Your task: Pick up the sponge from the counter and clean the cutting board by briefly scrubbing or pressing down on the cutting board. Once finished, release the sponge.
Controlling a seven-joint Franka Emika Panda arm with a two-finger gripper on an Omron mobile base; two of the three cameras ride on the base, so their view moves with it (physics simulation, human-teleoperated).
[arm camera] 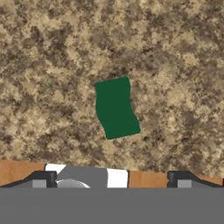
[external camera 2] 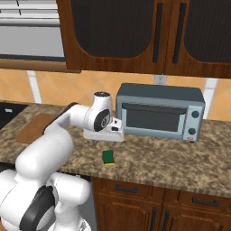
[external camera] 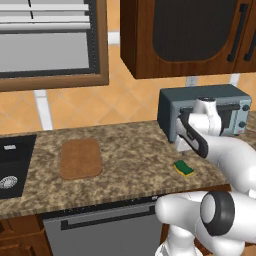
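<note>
- Pincer (arm camera: pixel 112 177) spread wide, holding nothing, hovering above small rectangular green-topped yellow sponge (arm camera: pixel 116 108).
- Sponge flat on speckled brown granite countertop (external camera: pixel 130 165), near front edge.
- Reddish-brown wooden cutting board (external camera: pixel 80 158) well apart.

Pretty clearly a home kitchen, rendered rather than real. There's a speckled granite countertop (external camera: pixel 130 150) with a black sink (external camera: pixel 15 165) set into it, a grey toaster oven (external camera 2: pixel 160 112) against an orange tiled wall (external camera: pixel 125 100), dark wood cabinets (external camera 2: pixel 149 36) overhead, drawers (external camera 2: pixel 180 203) below, and a window (external camera: pixel 47 40) above the sink.
</note>
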